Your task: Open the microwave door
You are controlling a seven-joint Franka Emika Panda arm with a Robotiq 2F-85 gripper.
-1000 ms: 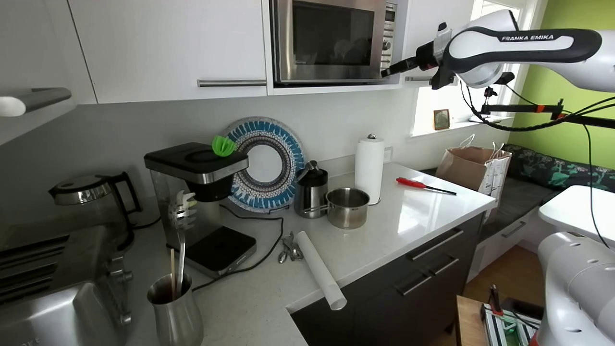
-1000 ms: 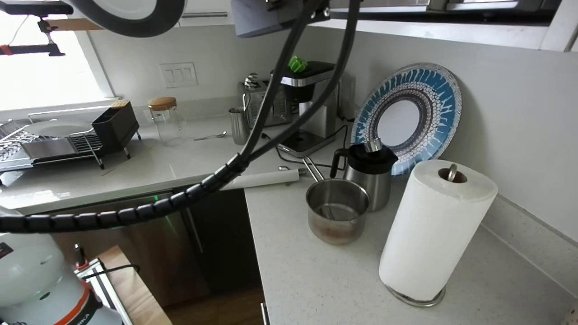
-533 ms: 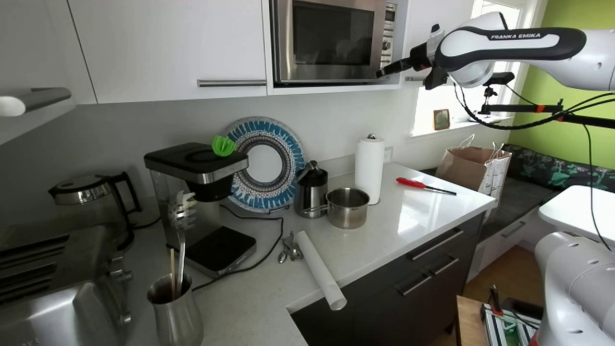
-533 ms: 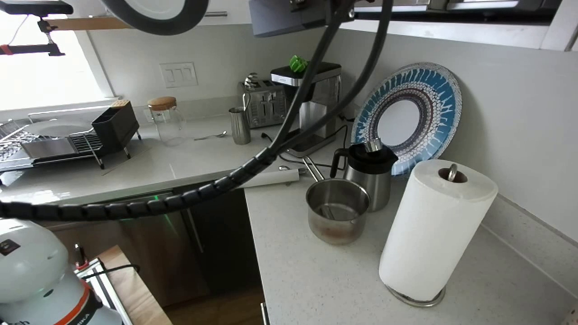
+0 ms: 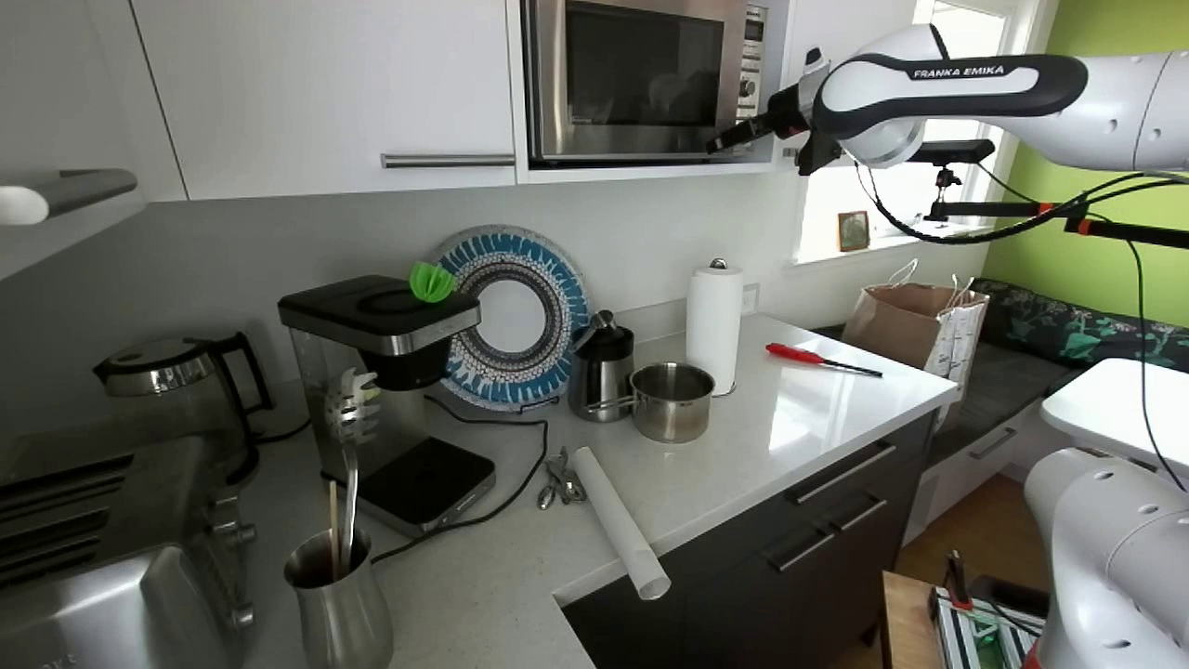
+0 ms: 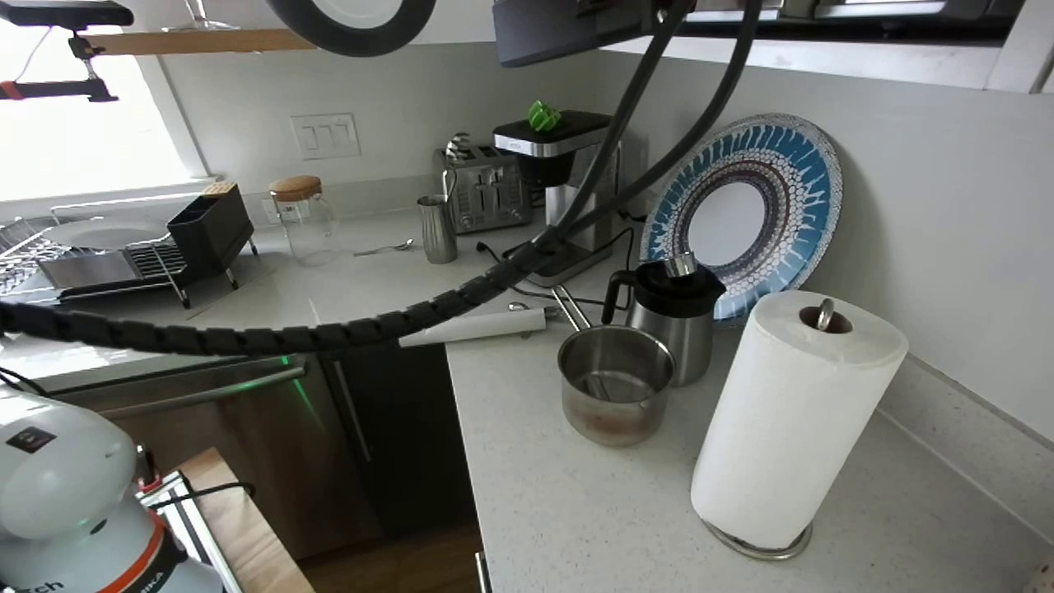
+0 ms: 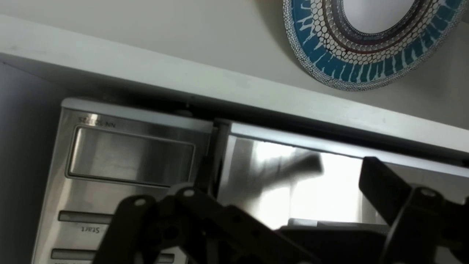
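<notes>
Two parted fingers (image 7: 384,189) show the microwave door (image 7: 326,187) between them.

Kitchen: built-in microwave (image 5: 641,79) above countertop (image 5: 743,446) w/ coffee maker (image 5: 404,423), saucepan (image 5: 673,409), paper-towel roll (image 5: 713,330) & toaster (image 5: 102,548); dish rack (image 6: 160,259) nr window (image 6: 66,123).

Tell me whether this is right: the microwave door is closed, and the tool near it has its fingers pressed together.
Wrong on the fingers: they stand apart, as the wrist view shows. The microwave door is closed, and the tool is near it.
</notes>
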